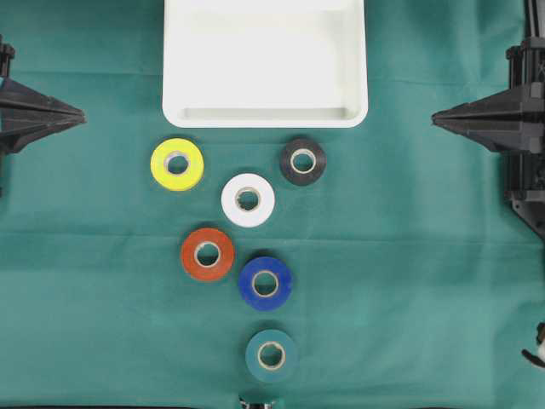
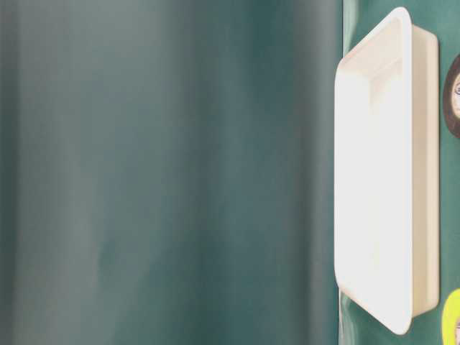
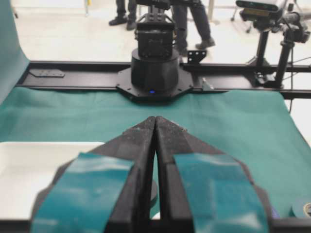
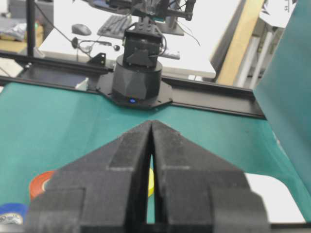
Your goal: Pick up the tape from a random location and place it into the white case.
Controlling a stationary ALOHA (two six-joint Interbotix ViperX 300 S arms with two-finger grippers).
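Tape rolls (image 1: 248,199) near white case (image 1: 265,115); both tools closed.

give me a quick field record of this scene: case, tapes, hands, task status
case: white case at the top middle of the overhead view, nothing in it
tapes: six rolls flat on the green cloth below the case: yellow tape, black tape, white tape, orange tape, blue tape, teal tape
left hand: shut, holding nothing, at the left edge
right hand: shut, holding nothing, at the right edge
task status: no tape picked up yet
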